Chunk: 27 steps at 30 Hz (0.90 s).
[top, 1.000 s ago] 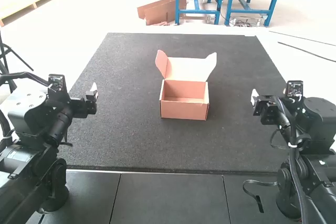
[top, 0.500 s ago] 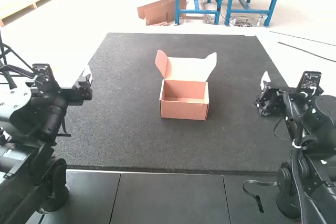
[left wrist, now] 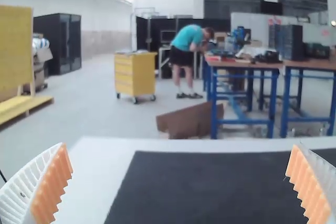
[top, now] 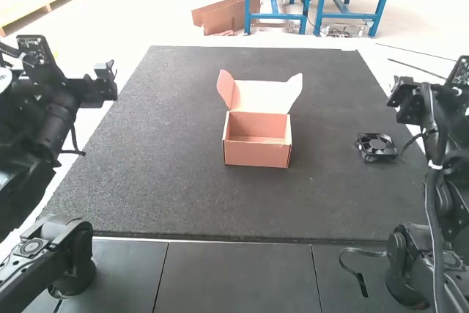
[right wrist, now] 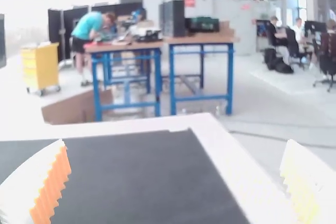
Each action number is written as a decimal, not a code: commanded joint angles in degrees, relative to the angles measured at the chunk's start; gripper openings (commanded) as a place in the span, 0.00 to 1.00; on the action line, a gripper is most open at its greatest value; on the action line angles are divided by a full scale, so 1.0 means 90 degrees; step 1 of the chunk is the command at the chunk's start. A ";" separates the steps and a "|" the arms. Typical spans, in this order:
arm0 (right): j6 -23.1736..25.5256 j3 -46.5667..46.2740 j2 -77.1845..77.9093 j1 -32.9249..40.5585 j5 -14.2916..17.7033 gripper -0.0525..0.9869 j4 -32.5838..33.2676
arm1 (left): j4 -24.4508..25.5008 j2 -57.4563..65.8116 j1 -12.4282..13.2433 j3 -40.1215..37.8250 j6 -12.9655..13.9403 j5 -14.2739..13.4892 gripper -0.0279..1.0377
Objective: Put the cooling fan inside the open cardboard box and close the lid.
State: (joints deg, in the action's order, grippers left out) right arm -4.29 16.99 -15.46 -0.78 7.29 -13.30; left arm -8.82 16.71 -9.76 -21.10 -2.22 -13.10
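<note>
On my feed I count: one cardboard box, one cooling fan, one black mat. Two grippers: left gripper, right gripper. Four ribbed fingers in all, two to each.

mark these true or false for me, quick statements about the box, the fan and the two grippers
1. The box has its lid standing open. True.
2. The fan is inside the box. False: it lies on the black mat, to the right of the box and apart from it.
3. The left gripper is holding the fan. False: its fingers are apart with nothing between them, and it is up by the mat's left edge, far from the fan.
4. The right gripper is open. True: the right wrist view shows its fingers spread wide and empty.
5. The box sits near the middle of the mat. True.
</note>
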 commanded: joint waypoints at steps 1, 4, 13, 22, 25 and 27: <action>-0.0011 0.0690 -0.0538 -0.0197 0.0010 0.93 0.0042 | 0.0101 0.0497 0.0000 -0.0702 -0.0046 0.0011 0.94; 0.0262 0.1286 -0.1221 -0.0275 0.0001 0.93 0.0501 | 0.0550 0.1102 0.0030 -0.1249 -0.0056 0.0011 0.93; 0.1024 0.2497 -0.3174 -0.0734 0.0137 0.93 0.2318 | 0.1771 0.2899 0.0088 -0.2753 -0.0418 0.0001 0.93; 0.0038 0.2995 -0.4844 -0.1847 -0.0605 0.93 0.3646 | 0.2699 0.3475 0.0049 -0.3319 -0.0955 0.0167 0.93; -0.0900 0.3317 -0.5176 -0.2121 -0.0937 0.92 0.3919 | 0.2894 0.3563 0.0049 -0.3466 -0.0837 0.0147 0.93; -0.1486 0.3473 -0.5381 -0.2228 -0.0927 0.90 0.3900 | 0.3158 0.3661 0.0039 -0.3603 -0.0671 0.0186 0.93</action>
State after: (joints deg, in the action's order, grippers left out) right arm -7.60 44.25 -62.94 -19.18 1.76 22.22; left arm 18.59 49.01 -9.58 -50.04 -9.32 -12.19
